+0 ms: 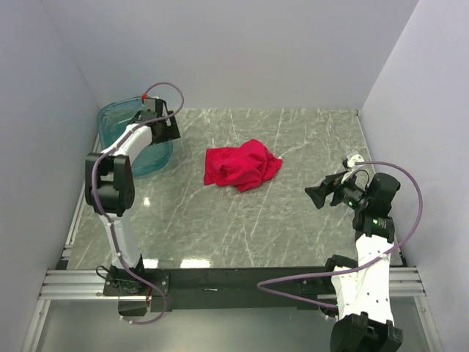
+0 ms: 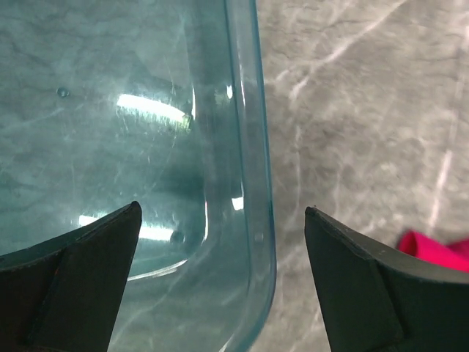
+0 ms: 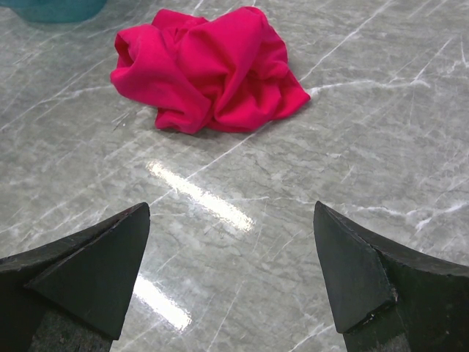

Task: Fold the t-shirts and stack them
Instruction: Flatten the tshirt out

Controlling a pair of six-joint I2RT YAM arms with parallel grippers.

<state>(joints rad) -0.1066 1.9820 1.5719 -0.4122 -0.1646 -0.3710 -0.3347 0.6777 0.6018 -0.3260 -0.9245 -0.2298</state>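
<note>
One bright red t-shirt (image 1: 242,165) lies crumpled in a heap near the middle of the marble table. It shows in the right wrist view (image 3: 209,70) ahead of the fingers, and as a red edge in the left wrist view (image 2: 436,246). My left gripper (image 1: 167,126) is open and empty, hovering over the right rim of the teal tub (image 2: 253,147). My right gripper (image 1: 316,196) is open and empty above bare table, to the right of the shirt and apart from it.
The translucent teal plastic tub (image 1: 117,121) stands at the back left, empty as far as shows. Grey walls close in the left, back and right sides. A black rail (image 1: 234,279) runs along the table's near edge.
</note>
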